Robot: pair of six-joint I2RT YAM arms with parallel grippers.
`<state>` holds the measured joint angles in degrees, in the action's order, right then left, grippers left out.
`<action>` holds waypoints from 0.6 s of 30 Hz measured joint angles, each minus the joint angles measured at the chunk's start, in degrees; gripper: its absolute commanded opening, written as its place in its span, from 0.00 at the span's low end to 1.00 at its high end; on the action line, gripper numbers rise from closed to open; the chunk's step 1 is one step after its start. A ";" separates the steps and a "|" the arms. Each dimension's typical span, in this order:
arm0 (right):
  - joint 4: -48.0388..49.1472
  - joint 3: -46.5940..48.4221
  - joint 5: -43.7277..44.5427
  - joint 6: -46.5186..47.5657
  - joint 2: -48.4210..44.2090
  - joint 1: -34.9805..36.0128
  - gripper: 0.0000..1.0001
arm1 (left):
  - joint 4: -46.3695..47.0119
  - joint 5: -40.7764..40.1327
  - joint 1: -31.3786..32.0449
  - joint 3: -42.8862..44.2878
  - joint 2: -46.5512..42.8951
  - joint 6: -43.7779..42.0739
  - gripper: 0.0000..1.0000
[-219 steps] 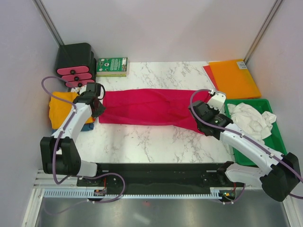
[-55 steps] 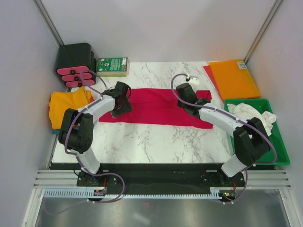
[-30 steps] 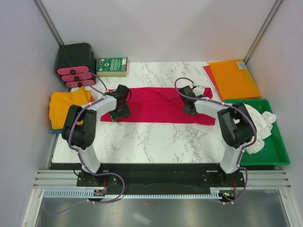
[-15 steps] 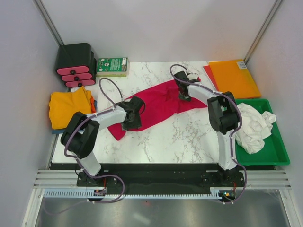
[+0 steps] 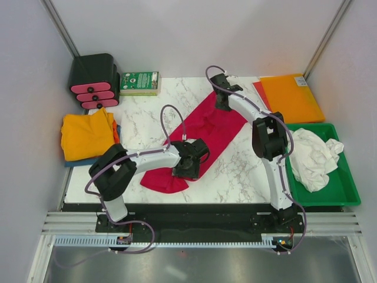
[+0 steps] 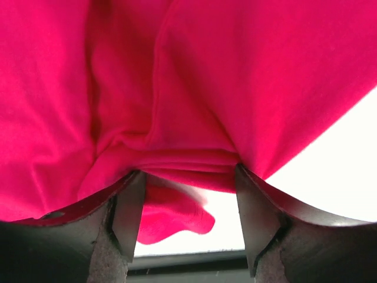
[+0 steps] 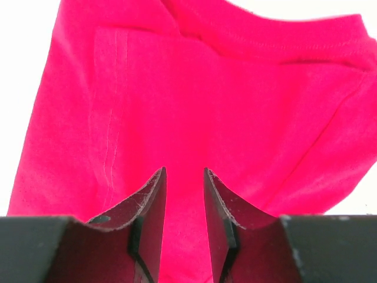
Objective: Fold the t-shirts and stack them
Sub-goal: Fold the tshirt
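Left gripper (image 6: 185,180): opening over a bunched fold of the red t-shirt (image 5: 211,128), cloth no longer pinched between the jaws. Right gripper (image 7: 184,191): narrowly parted over the flat far end, no cloth caught, likely letting go. Swung round within the last second: from a long strip lying across the worktop (image 5: 241,171) to a slant, far end up near the back edge, near end dragged close to the front and left crumpled. Probably turned to set up the next fold, with smoothing needed at the near end first. Folded yellow t-shirt (image 5: 87,134) well apart at the left. White t-shirt (image 5: 315,154) heaped in the green tray (image 5: 349,197) at the right, orange sheet (image 5: 291,95) behind. No clutter on the red cloth, only both arms reaching across it.
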<state>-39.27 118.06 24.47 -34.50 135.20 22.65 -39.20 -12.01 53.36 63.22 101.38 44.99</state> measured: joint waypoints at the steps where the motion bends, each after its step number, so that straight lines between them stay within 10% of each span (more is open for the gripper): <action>1: 0.52 -1.20 0.04 0.20 -0.94 0.02 0.43 | -0.76 -0.04 0.52 0.00 -0.44 0.00 0.73; 11: 9.86 -27.63 -1.33 1.51 -29.51 6.80 0.44 | -5.20 -8.87 0.26 1.60 -22.23 -0.02 0.76; 18: 15.80 -47.28 -3.41 -3.32 -37.62 13.20 0.41 | -5.51 -11.67 -8.87 -1.14 -20.92 -0.02 0.73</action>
<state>-23.46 70.78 21.06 -37.82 97.58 35.86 -44.71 -23.68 44.49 62.08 80.47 44.97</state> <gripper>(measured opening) 0.422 0.745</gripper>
